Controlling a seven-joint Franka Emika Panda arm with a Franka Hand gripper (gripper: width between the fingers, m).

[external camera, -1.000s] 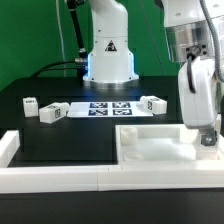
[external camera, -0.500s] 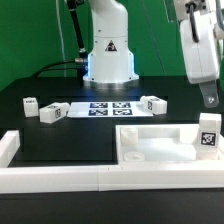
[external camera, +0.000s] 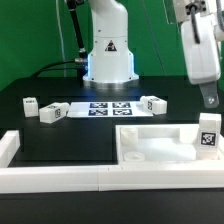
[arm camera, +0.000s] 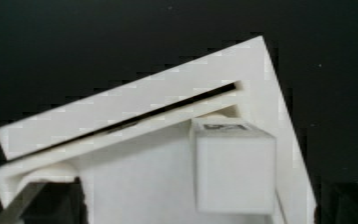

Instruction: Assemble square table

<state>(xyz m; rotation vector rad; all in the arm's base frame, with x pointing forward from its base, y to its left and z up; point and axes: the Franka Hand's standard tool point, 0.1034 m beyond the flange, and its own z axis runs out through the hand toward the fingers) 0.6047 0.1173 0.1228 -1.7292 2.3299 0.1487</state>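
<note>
First leg looks to be in place: a placed leg [external camera: 208, 135] is seen standing upright on the corner of the tabletop slab [external camera: 160, 148] at the exterior view's right, tag turned to the camera. The gripper [external camera: 208, 98] is poised straight above it, apart from it, jaws spread wide and nothing pinched between them. In the wrist view the placed leg [arm camera: 229, 165] is looked down on at the slab's corner, just beside a long dark slot; whether it is fully seated in its socket cannot be told. The slab itself is lodged against the white border wall [external camera: 60, 178] at the front of the counter [external camera: 80, 142]. The step in hand is judged to be the close of the first leg's fitting, with three more to be fetched. The loose legs are spread along the marker board [external camera: 100, 108]: two [external camera: 52, 113] off its end at the exterior view's left, and the nearest loose leg [external camera: 152, 104] at its other end. A clean rise is called for so the upright leg is not knocked, then a reach to that nearest leg, jaws squared across its sides
</note>
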